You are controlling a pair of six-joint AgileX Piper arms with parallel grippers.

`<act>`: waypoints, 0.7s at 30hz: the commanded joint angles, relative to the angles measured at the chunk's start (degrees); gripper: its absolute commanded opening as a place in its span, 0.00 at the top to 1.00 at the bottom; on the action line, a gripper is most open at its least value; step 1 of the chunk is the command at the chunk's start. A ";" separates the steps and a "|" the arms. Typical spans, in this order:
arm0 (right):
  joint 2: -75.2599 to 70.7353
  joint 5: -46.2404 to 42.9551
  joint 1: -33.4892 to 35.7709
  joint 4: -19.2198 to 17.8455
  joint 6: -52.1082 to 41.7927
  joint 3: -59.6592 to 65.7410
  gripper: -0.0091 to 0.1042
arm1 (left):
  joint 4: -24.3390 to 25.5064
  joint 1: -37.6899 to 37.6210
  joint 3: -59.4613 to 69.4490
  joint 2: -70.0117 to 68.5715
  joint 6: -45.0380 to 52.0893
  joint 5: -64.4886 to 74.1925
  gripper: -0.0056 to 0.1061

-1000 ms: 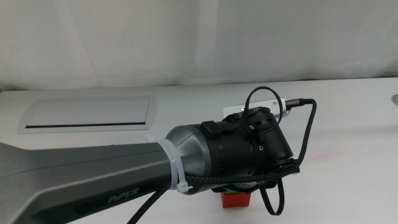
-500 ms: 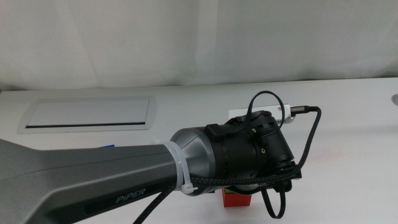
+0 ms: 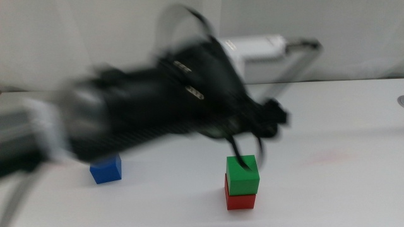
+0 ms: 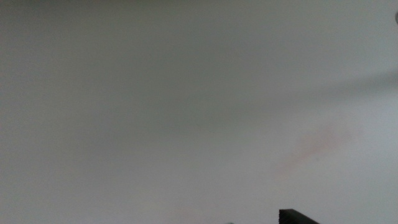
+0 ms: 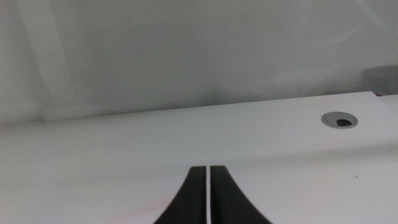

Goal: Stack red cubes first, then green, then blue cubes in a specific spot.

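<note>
The green cube (image 3: 242, 173) sits on the red cube (image 3: 240, 200) at the front middle of the white table, and nothing grips either. The blue cube (image 3: 105, 169) stands alone to the left. My left arm crosses the middle view as a dark blur, raised above the table, with its gripper (image 3: 273, 120) above the stack. The left wrist view shows only bare table and one fingertip (image 4: 298, 216) off to the side, so the jaws stand apart and empty. My right gripper (image 5: 207, 193) is shut and empty, out of the middle view.
A faint pink smudge (image 3: 328, 154) lies right of the stack and shows in the left wrist view (image 4: 317, 140). A round grey grommet (image 5: 339, 120) sits at the table's far right edge (image 3: 401, 99). A white curtain hangs behind the table.
My left arm has swung up and back off the stack, fast enough to blur. The green cube on the red one and the blue cube are now uncovered.
</note>
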 commanded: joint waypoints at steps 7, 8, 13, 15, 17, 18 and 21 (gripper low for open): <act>0.16 -0.61 -0.22 0.00 -0.17 2.11 0.94 | -9.80 21.16 0.25 -7.91 22.60 9.68 0.12; 0.16 -0.61 -0.22 0.00 -0.17 2.11 0.94 | -10.95 23.29 0.25 -7.91 23.88 10.54 0.12; 0.16 -0.61 -0.22 0.00 -0.17 2.11 0.94 | -14.13 32.68 2.16 -8.00 26.95 10.42 0.12; 0.16 -0.61 -0.22 0.00 -0.17 2.11 0.94 | -14.02 34.67 3.90 -8.00 27.09 9.68 0.12; 0.16 -0.61 -0.22 0.00 -0.17 2.11 0.94 | -13.92 35.83 6.10 -8.00 27.63 8.09 0.12; 0.16 -0.61 -0.22 0.00 -0.17 2.11 0.94 | -14.03 36.73 8.95 -8.00 26.97 6.50 0.12; 0.16 -0.61 -0.22 0.00 -0.17 2.11 0.94 | -13.90 37.80 14.16 -8.00 24.67 2.49 0.14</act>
